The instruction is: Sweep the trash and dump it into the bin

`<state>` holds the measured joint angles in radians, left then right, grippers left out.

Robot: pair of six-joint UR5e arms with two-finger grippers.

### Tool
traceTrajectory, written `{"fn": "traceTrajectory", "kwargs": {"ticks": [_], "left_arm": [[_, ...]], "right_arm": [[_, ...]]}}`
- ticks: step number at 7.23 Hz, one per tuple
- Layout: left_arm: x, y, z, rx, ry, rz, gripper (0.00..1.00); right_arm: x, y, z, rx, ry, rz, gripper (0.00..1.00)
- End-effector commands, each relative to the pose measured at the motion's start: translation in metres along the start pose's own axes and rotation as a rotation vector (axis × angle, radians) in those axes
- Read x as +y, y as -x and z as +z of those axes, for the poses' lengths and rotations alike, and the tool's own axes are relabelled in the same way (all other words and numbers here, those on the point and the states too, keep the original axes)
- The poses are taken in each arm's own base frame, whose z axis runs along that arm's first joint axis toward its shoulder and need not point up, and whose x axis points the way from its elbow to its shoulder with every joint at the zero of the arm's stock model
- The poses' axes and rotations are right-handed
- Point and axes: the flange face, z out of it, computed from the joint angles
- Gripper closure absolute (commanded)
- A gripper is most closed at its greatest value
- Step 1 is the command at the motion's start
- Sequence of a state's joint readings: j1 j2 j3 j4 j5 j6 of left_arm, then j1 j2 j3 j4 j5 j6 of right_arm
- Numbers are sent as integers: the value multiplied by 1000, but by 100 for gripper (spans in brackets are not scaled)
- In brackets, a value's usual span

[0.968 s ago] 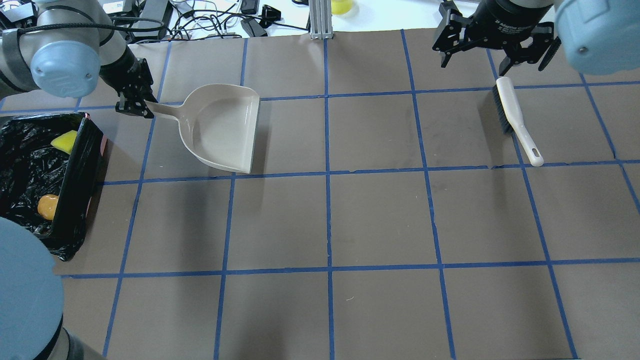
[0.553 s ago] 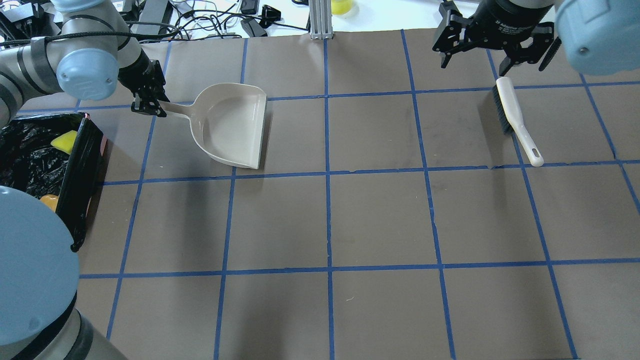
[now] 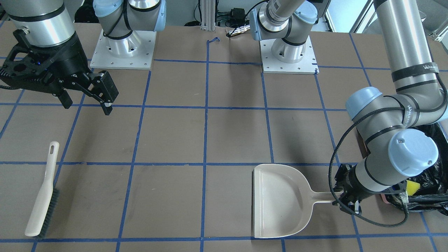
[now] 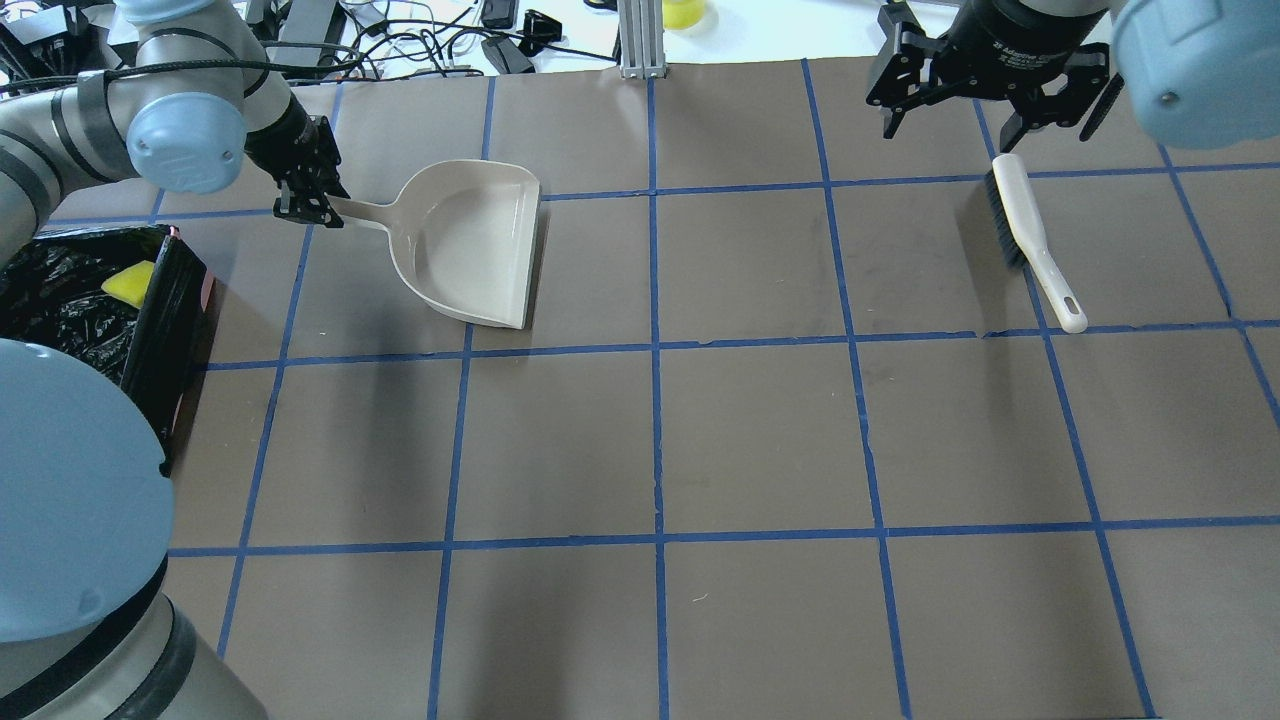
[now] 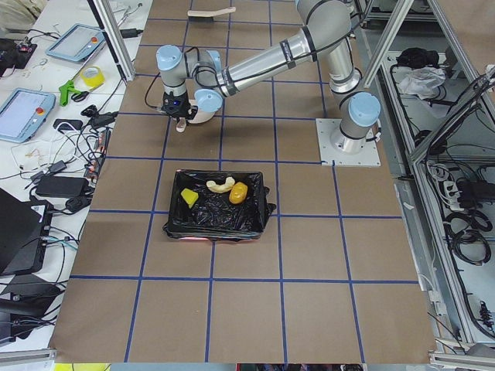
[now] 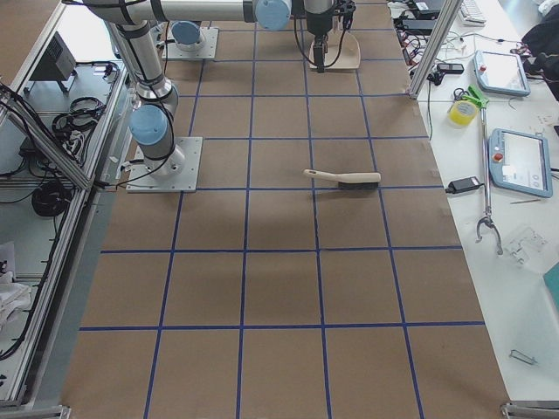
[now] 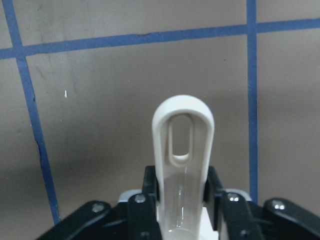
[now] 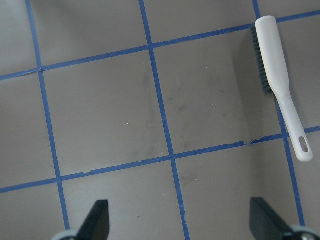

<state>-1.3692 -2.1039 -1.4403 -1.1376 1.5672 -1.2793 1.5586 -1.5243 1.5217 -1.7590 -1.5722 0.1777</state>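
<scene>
The bin (image 4: pixel 160 300) with its black bag stands at the table's left edge. In the exterior left view it (image 5: pixel 178 226) holds the yellow-green wedge (image 5: pixel 188 198), the croissant piece (image 5: pixel 220 185) and the bread roll (image 5: pixel 238 193). Overhead only the wedge (image 4: pixel 128 284) shows. My left gripper (image 4: pixel 305 205) is shut on the handle (image 7: pixel 182 150) of the empty beige dustpan (image 4: pixel 480 245), to the right of the bin. My right gripper (image 4: pixel 990 95) is open and empty, above the bristle end of the brush (image 4: pixel 1030 240).
The brush (image 3: pixel 43 196) lies flat on the brown, blue-taped table at the far right, handle toward the robot. The two arm bases (image 3: pixel 122 52) stand at the near edge. Cables and devices lie beyond the far table edge (image 4: pixel 400 50).
My left gripper has carried the dustpan to the right and farther away from the bin, lowering it a little. The right arm and the brush have not moved.
</scene>
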Motion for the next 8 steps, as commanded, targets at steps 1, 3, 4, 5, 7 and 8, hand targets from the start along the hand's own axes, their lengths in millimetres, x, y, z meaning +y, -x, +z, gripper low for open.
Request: {"fn": "traceTrajectory", "kwargs": {"ticks": [1,3,4,5,7,8], "left_arm": [[-10,-1,0,-3,6,7,100],[-23,0,7,-10,27,-16,100],[-27,0,9,-8,43,-27,100],[-27,-1,15,-16,50,-37,100],[-28,-2,25,-28,52,-36,100],[-29,-5,22,-19,48,-34,100]], "right_arm": [[0,0,0,-3,0,5,0],[0,0,0,-2,-1,5,0],[0,0,0,-3,1,5,0],[0,0,0,-1,1,5,0],[-1,-1,1,3,-2,2,0],[0,0,3,-1,4,6,0]]}}
